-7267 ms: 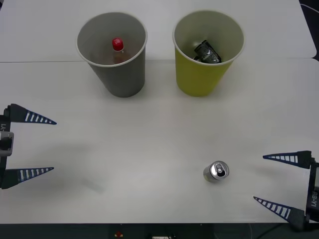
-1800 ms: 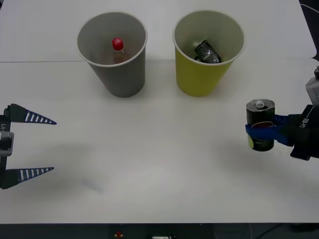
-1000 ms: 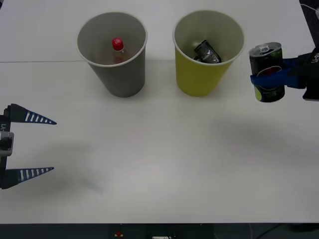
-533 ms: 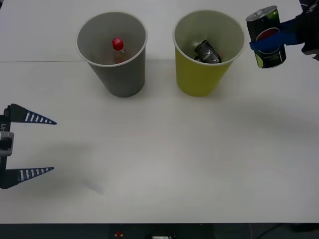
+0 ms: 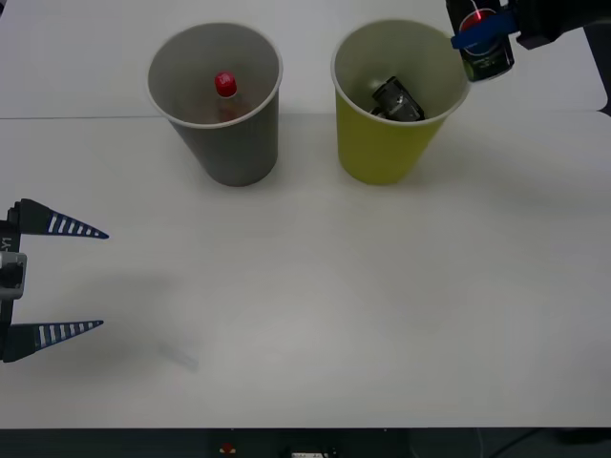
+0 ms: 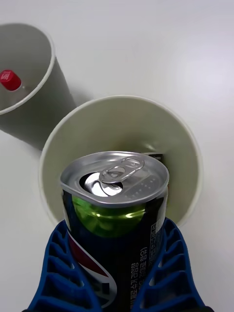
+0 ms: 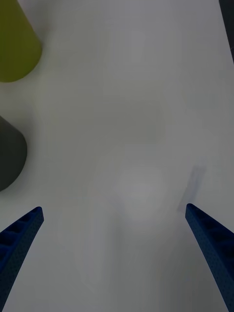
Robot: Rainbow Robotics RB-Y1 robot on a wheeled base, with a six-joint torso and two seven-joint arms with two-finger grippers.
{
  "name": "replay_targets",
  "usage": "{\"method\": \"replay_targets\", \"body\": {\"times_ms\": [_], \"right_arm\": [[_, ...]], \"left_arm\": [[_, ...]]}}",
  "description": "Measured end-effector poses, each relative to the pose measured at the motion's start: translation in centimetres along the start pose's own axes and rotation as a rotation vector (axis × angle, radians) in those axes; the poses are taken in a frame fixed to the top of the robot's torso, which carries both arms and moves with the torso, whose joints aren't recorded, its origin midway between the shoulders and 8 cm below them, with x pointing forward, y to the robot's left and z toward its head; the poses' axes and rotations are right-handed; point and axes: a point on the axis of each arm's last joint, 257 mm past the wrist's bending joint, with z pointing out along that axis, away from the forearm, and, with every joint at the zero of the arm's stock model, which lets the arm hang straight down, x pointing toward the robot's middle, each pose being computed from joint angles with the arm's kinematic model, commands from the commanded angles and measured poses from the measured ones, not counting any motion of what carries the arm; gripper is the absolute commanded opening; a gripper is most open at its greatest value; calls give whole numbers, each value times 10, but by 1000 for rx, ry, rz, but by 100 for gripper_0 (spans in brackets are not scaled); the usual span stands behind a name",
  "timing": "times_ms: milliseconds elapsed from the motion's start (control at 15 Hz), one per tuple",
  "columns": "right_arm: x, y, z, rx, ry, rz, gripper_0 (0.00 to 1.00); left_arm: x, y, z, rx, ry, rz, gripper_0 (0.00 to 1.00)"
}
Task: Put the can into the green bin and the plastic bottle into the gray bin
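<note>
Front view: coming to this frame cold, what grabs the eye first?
The right tool, raised at the far right, is shut on the can, held just beside the green bin's rim, above the table. A red-capped plastic bottle stands inside the gray bin, and a crumpled dark can lies in the green one. The left tool rests open at the near left.

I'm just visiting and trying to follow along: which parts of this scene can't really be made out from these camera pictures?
- The plastic bottle: front view shows its red cap; the gray bin wall hides its body.
- The dark can in the green bin: partly hidden by the bin's rim in the front view, by the held can in the right wrist view.
- The right gripper: arm cut off by the front view's top edge.
- The left gripper: parked open, body cut off at the edge.
</note>
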Motion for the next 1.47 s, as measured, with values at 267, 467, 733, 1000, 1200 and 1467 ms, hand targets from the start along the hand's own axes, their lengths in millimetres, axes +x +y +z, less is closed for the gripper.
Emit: {"method": "replay_targets", "body": {"times_ms": [267, 467, 733, 1000, 1200, 1467], "right_arm": [[-19, -23, 29, 52, 7, 32, 0], [-26, -30, 44, 65, -7, 40, 0], [-30, -25, 47, 46, -14, 36, 9], [-36, -16, 47, 12, -37, 32, 97], [-37, -14, 47, 5, -42, 27, 100], [-37, -13, 45, -5, -44, 26, 100]], "left_arm": [[0, 0, 0, 0, 0, 0, 100], [0, 0, 0, 0, 0, 0, 100], [0, 0, 0, 0, 0, 0, 100], [0, 0, 0, 0, 0, 0, 100], [0, 0, 0, 0, 0, 0, 100], [0, 0, 0, 0, 0, 0, 100]]}}
